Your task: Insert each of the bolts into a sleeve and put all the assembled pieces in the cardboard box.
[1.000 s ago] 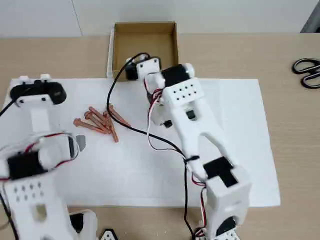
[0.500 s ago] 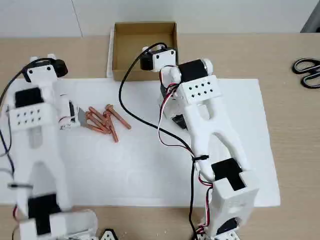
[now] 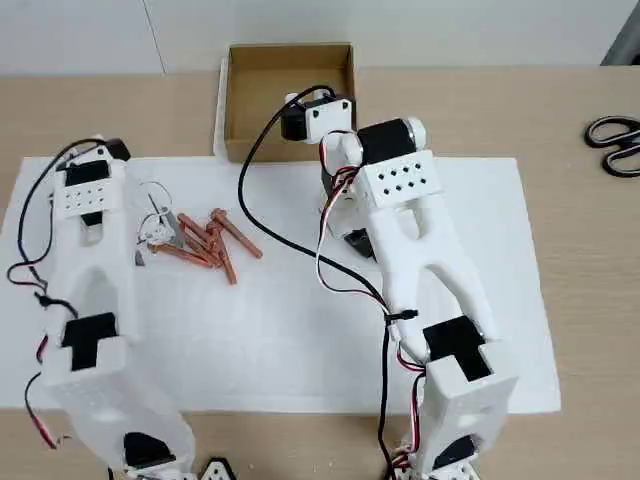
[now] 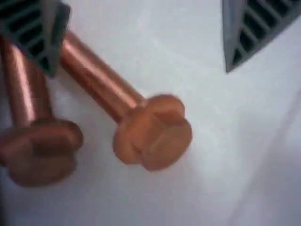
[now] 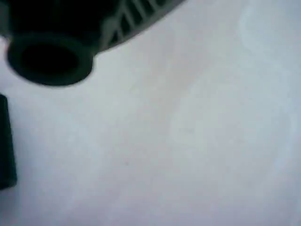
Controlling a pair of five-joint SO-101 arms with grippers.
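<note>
High view, bolts: The copper bolts (image 3: 208, 240) lay heaped left of centre on a white sheet (image 3: 300, 340) covering the table (image 3: 560, 100). The left gripper (image 3: 155, 234) sat at the heap's left edge, apparently placed to pick one out.
High view, box: The cardboard box (image 3: 290, 90) stood at upper centre with no assembled piece visible in its exposed part, so the task looked barely begun.
High view, right arm: The right arm (image 3: 400, 200) stretched up mid-frame, ending just below the box. Scissors (image 3: 612, 145) lay well apart at upper right.
Left wrist view: The left gripper stood released, straddling the shaft of the nearer bolt (image 4: 136, 122), whose head filled mid-frame. A second bolt (image 4: 33, 141) lay just beside it at lower left.
Right wrist view: A black sleeve (image 5: 49, 59) showed at upper left, bore toward the camera, right against the right gripper (image 5: 127, 19). Whether that gripper clenched it could not be told. A dark piece (image 5: 5, 141) at the left edge was too cropped to identify.
</note>
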